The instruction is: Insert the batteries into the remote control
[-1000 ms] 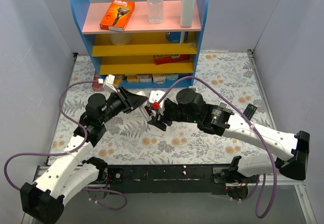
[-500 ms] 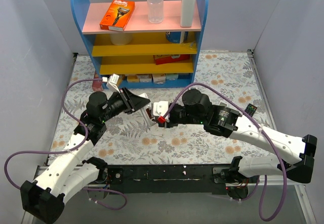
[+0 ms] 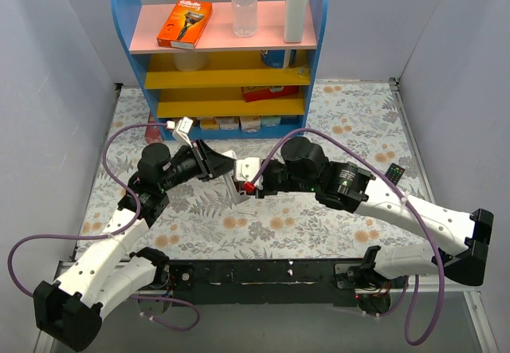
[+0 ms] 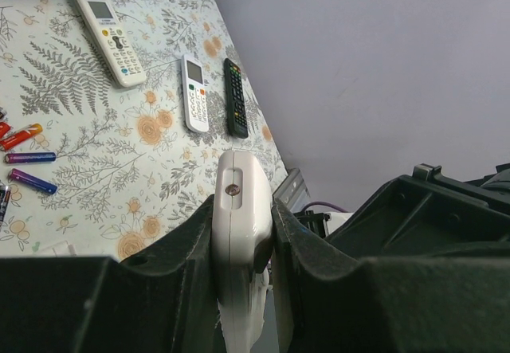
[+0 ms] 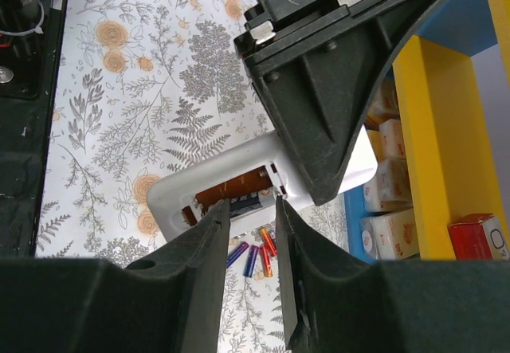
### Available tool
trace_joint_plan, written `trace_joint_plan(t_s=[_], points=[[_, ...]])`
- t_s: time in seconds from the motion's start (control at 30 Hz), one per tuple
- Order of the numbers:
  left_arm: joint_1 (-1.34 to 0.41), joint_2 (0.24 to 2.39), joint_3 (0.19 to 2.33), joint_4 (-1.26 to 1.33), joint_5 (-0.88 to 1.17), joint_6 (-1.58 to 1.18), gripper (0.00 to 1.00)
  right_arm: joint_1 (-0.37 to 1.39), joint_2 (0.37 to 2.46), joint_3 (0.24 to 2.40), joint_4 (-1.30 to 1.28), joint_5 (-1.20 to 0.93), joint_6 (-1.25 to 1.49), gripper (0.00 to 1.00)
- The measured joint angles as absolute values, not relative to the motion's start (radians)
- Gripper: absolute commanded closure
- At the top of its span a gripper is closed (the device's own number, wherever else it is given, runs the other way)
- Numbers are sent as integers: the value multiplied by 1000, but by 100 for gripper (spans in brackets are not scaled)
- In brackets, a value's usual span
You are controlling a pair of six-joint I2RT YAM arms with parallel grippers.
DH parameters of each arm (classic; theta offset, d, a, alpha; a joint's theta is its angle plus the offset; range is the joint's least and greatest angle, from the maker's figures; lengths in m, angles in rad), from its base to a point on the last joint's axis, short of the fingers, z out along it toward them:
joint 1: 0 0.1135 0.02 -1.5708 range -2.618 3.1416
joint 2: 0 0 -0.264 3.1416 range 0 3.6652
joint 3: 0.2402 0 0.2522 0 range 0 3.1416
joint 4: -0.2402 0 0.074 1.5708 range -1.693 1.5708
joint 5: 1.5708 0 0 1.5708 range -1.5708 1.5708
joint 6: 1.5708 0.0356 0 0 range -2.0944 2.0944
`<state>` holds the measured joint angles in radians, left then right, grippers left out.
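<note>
Right end effector (image 5: 247, 209) at the open battery bay (image 5: 227, 195) of the remote control (image 5: 171, 190).
Its jaws are narrowed to a slim gap around a dark cell (image 5: 243, 201) in the bay; whether they pinch it cannot be told. In the right wrist view the remote control's long axis runs 8 to 2 o'clock, with the bay dead ahead. The left end effector (image 4: 241, 213) clamps the 2 o'clock end, aloft. Spare batteries (image 5: 255, 259) lie on the worktop (image 5: 119, 114) at 6 o'clock.

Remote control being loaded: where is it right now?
Top view, mid-table in front of the shelf: the remote control is gripped in the left pincer, its open battery bay facing the right pincer.
</note>
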<state>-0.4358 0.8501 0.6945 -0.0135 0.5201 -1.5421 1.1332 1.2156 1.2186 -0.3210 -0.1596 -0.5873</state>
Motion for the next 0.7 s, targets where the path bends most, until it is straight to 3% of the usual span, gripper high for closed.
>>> trace_joint_plan(t_s=[0.17, 0.4, 0.7], points=[[-436, 850, 694, -14, 540, -1541, 100, 1126, 1243, 1241, -321, -159, -603, 65], [-436, 850, 694, -14, 551, -1539, 100, 1111, 1271, 1258, -330, -160, -614, 75], [-436, 850, 695, -14, 566, -1527, 100, 1095, 1290, 1287, -350, -181, -615, 76]])
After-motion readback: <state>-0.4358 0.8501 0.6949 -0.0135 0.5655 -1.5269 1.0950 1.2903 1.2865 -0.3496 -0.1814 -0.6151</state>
